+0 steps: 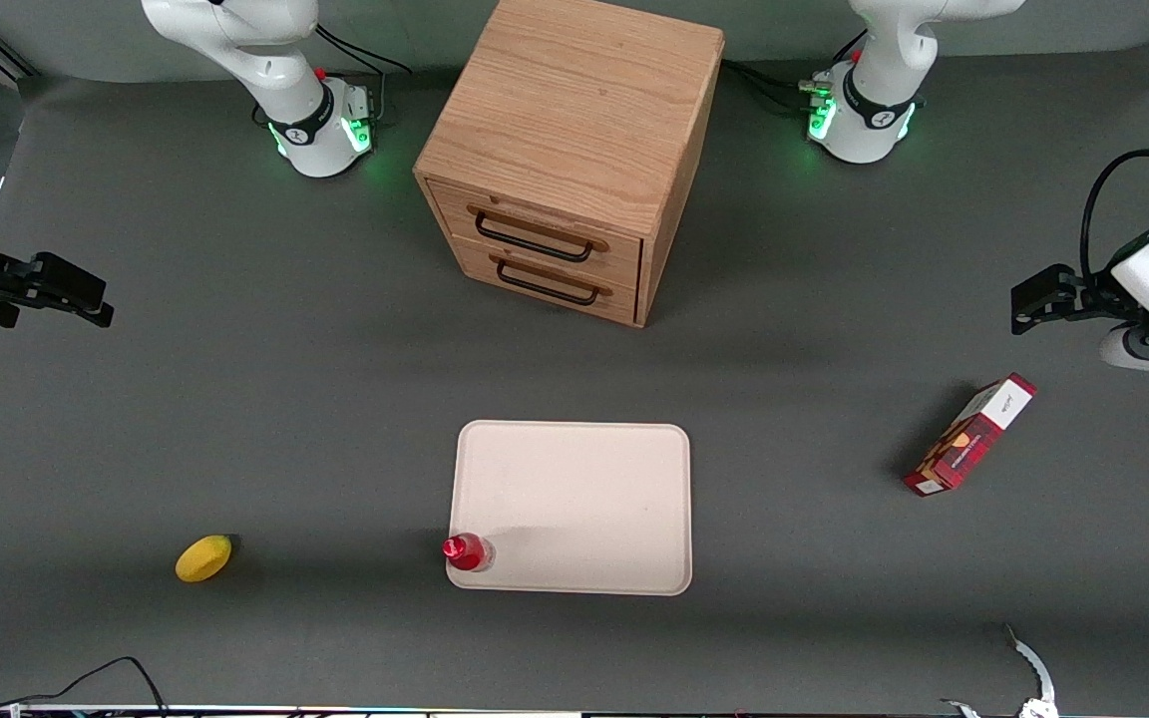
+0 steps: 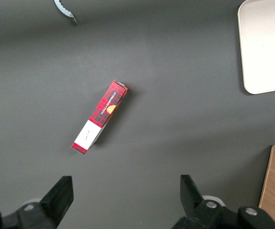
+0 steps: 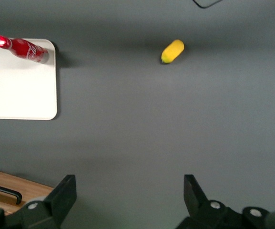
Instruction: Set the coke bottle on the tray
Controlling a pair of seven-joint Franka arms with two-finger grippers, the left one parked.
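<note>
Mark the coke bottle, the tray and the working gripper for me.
coke bottle (image 1: 466, 551), front view, on its red body.
tray (image 1: 574, 499), front view, bare floor of the tray.
gripper (image 3: 130, 198), right wrist view, midway between its open fingertips.

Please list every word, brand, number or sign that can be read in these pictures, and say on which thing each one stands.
Coke bottle, upright on the tray: white script, too blurred to read.
Carton box: a line of print on its red part, too small to read; a mark on its white end, unreadable.
Open tool, above bare table: no text.
</note>
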